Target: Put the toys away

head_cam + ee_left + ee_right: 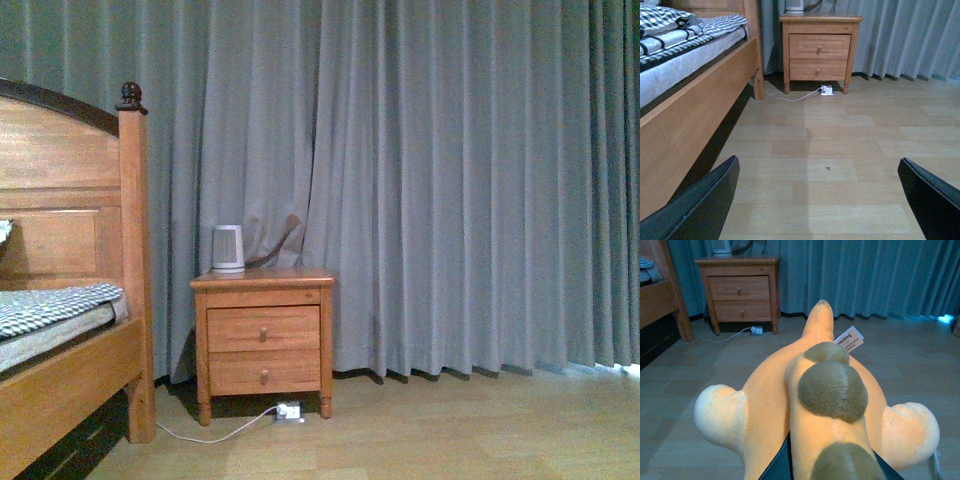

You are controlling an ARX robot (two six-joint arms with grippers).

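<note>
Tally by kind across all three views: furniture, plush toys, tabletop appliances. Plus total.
Furniture: 2 (bed, nightstand)
Plush toys: 1 (orange plush toy)
Tabletop appliances: 1 (white appliance on the nightstand)
Total: 4

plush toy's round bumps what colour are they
Olive-brown bumps on the orange plush toy; right wrist view.

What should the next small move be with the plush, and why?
Probably turn to look for a storage spot: the right gripper seems clamped on the plush, yet only the bed, nightstand and curtain show.
</note>
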